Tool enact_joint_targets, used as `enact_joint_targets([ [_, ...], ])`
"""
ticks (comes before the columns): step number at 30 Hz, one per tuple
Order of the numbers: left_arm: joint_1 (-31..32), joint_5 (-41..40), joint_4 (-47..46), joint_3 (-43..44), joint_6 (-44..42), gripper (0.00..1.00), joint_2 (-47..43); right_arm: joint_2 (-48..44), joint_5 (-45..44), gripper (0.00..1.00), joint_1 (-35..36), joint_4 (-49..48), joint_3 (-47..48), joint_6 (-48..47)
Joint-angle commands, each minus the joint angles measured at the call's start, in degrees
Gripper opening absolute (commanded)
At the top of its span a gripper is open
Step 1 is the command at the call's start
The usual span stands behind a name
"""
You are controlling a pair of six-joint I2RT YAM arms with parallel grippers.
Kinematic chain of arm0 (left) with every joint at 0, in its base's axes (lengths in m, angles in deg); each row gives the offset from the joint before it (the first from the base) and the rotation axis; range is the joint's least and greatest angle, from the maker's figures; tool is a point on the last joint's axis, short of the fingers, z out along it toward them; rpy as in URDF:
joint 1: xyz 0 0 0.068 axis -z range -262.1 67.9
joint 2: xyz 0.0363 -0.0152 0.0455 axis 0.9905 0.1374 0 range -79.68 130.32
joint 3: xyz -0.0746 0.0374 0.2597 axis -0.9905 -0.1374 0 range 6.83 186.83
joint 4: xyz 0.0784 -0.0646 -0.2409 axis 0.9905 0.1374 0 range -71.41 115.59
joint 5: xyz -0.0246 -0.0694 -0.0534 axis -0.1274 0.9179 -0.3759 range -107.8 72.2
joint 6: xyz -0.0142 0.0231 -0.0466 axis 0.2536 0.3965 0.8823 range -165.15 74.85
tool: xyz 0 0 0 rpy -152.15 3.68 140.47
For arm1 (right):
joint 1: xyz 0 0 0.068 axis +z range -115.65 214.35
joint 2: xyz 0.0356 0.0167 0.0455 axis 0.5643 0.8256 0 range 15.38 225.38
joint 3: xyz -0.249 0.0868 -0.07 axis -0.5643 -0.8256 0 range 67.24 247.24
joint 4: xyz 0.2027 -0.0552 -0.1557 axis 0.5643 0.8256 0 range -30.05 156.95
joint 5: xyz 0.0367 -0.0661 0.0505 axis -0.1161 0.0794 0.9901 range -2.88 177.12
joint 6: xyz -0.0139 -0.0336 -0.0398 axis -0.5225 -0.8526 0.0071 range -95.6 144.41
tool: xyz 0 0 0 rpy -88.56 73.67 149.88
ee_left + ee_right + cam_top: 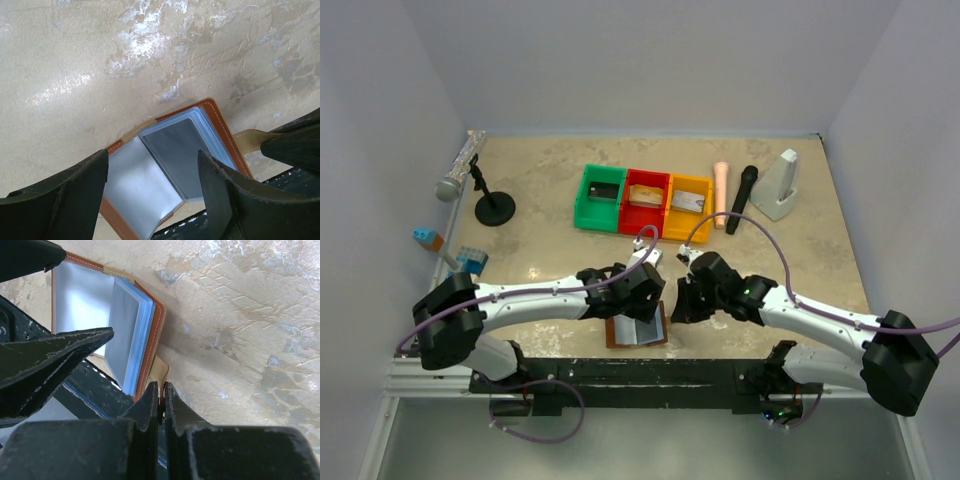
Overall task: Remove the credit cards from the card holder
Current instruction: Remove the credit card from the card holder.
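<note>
The brown card holder (pixel 638 331) lies open on the table by the front edge, its grey-blue clear pockets facing up (pixel 175 155); no card shows in them. My left gripper (pixel 640 288) is open, its fingers either side above the pockets (pixel 152 197). My right gripper (pixel 684 301) is shut on the holder's tan strap (pixel 159 369) at the holder's right edge (pixel 156 325). A dark credit card (pixel 604 191) lies in the green bin, a tan one (pixel 646 195) in the red bin, and a silvery one (pixel 690 203) in the yellow bin.
The green (pixel 583 203), red (pixel 628 213) and yellow (pixel 670 222) bins stand in a row mid-table. A peach cylinder (pixel 721 190), a black marker (pixel 742 198) and a white device (pixel 780 186) lie to their right. A microphone on a stand (pixel 470 172) and toy blocks (pixel 470 260) are at the left. A black rail (pixel 650 375) runs along the front edge.
</note>
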Motion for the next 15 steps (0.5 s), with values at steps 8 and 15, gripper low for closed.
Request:
enact_joint_targets([
  [8, 0.75, 1.67, 1.58, 4.77, 0.33, 0.74, 4.19, -1.08, -0.68, 0.00, 0.97, 0.97, 3.59, -0.57],
  [15, 0.75, 2.02, 1.76, 4.59, 0.51, 0.73, 4.54, -1.16, -0.68, 0.00, 1.15, 0.97, 3.86, -0.57],
])
